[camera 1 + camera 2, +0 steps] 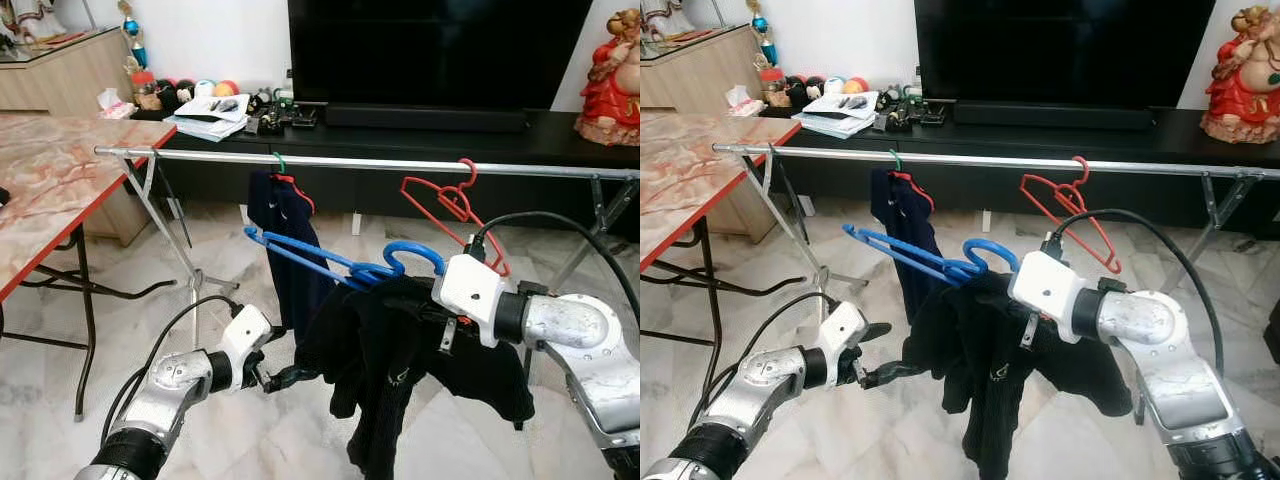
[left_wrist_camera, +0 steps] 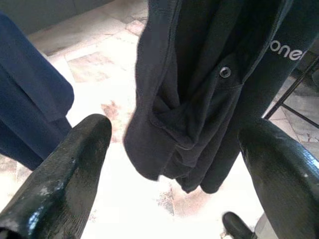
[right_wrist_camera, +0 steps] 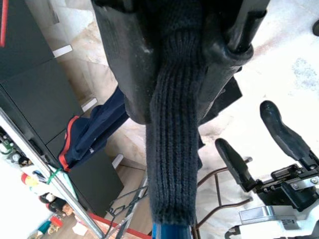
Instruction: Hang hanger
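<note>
White marble floor (image 1: 250, 430) spreads under a long silver clothes rail (image 1: 400, 165) that crosses the room from left to right, with a dark TV cabinet (image 1: 560, 140) and a large black television (image 1: 430, 50) behind it. To the robot's left stands a table with a pink marbled top (image 1: 50, 180) and red edge. On the rail hang a navy garment (image 1: 285, 240) on its own hanger and, further right, an empty red hanger (image 1: 450, 205). In front of the rail and below it, the right gripper (image 3: 169, 64) is clenched on the ribbed collar of a black garment (image 1: 400, 370), which is draped over a blue hanger (image 1: 350, 268). The blue hanger tilts, its hook (image 1: 415, 255) curving up just beside the right wrist and not on the rail, while its long arm reaches out toward the navy garment. The black garment hangs down in folds between the two arms; a small button and white lettering show on it in the left wrist view. The left gripper (image 2: 174, 164) sits low on the robot's left, its two black fingers (image 2: 65, 174) spread wide apart and released, with the lower edge of the black garment hanging just ahead of them. A red figurine (image 1: 610, 75) stands on the cabinet at far right.
</note>
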{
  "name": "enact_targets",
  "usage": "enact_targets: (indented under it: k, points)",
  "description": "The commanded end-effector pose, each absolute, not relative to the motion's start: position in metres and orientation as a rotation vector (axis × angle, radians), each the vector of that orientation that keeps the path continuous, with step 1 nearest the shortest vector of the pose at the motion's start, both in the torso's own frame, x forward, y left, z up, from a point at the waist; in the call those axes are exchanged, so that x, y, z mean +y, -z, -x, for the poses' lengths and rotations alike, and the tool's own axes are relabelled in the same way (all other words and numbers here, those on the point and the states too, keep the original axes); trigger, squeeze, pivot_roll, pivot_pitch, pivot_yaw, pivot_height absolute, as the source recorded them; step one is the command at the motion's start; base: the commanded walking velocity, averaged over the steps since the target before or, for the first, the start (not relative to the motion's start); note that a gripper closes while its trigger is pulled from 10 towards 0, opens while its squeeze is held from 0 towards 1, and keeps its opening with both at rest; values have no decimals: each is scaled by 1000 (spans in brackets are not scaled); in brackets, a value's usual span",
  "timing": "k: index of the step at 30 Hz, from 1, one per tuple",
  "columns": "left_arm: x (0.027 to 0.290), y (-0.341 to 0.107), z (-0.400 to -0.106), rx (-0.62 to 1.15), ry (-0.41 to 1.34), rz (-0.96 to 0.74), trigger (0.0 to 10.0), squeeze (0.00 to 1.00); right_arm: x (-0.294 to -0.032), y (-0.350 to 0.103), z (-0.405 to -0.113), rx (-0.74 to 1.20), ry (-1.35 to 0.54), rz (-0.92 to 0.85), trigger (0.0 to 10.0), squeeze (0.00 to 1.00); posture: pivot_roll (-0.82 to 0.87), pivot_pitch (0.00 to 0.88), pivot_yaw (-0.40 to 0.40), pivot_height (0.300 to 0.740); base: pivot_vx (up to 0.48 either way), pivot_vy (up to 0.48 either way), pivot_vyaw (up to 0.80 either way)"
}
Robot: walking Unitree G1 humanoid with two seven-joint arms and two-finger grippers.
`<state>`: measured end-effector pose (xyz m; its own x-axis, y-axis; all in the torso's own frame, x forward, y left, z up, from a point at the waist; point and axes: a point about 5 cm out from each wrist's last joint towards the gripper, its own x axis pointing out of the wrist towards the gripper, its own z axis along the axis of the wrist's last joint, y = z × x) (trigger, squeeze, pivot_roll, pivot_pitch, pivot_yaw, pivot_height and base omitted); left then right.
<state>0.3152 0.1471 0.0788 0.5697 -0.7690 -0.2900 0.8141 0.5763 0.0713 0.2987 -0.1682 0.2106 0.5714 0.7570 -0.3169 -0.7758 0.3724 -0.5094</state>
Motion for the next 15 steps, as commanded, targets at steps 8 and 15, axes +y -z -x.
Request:
enact_targets:
  k: [8,15]
  points:
    - [136,-97,-327,119,927,-225,10000,0,-161,-233,-282,-82,-1057,675,0,0,50,49,78,740,0,0,0]
    - [133,-100,-329,107,954,-227,10000,0,-161,-234,-279,-88,-1069,671,0,0,48,51,78,740,0,0,0]
